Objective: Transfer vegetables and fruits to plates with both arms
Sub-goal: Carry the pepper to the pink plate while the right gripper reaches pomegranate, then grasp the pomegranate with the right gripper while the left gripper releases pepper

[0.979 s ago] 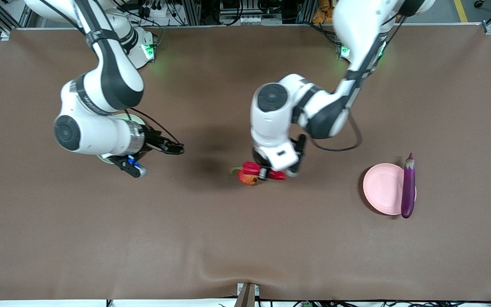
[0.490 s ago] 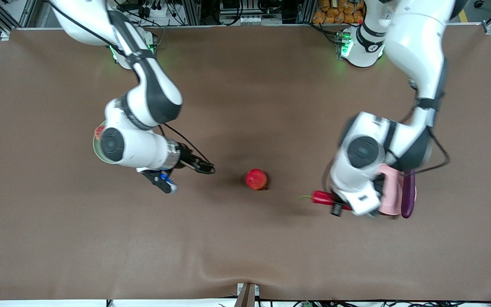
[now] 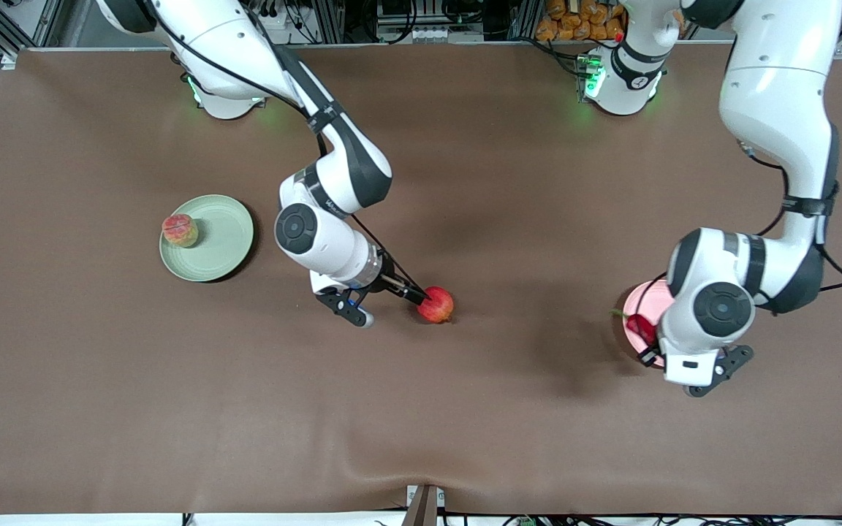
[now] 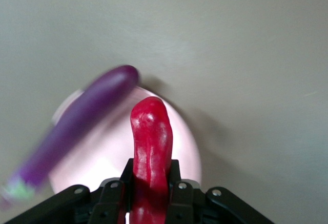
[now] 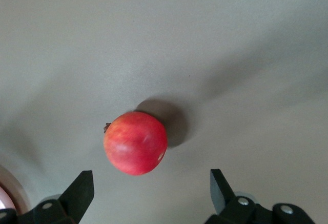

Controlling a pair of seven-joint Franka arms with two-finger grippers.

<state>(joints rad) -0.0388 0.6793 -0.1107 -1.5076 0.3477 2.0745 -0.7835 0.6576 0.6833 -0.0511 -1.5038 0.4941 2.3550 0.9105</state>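
My left gripper (image 4: 151,196) is shut on the red chili pepper (image 4: 151,137) and holds it over the pale pink plate (image 4: 105,157). The purple eggplant (image 4: 77,126) lies across that plate's rim; the left arm hides it in the front view. There the chili (image 3: 640,326) shows over the pink plate (image 3: 640,301). The smooth red fruit (image 3: 436,305) sits mid-table. My right gripper (image 5: 150,185) is open just short of that fruit (image 5: 136,143), one finger to each side. The pinkish-orange fruit (image 3: 180,230) rests on the pale green plate (image 3: 220,241).
The brown table cover (image 3: 421,424) is bare nearer the front camera. The right arm's elbow (image 3: 340,183) hangs over the table between the green plate and the red fruit. The left arm's wrist (image 3: 713,307) covers most of the pink plate.
The left arm carried the chili from beside the red fruit across to the pink plate. The right arm left the green plate and came to the red fruit.
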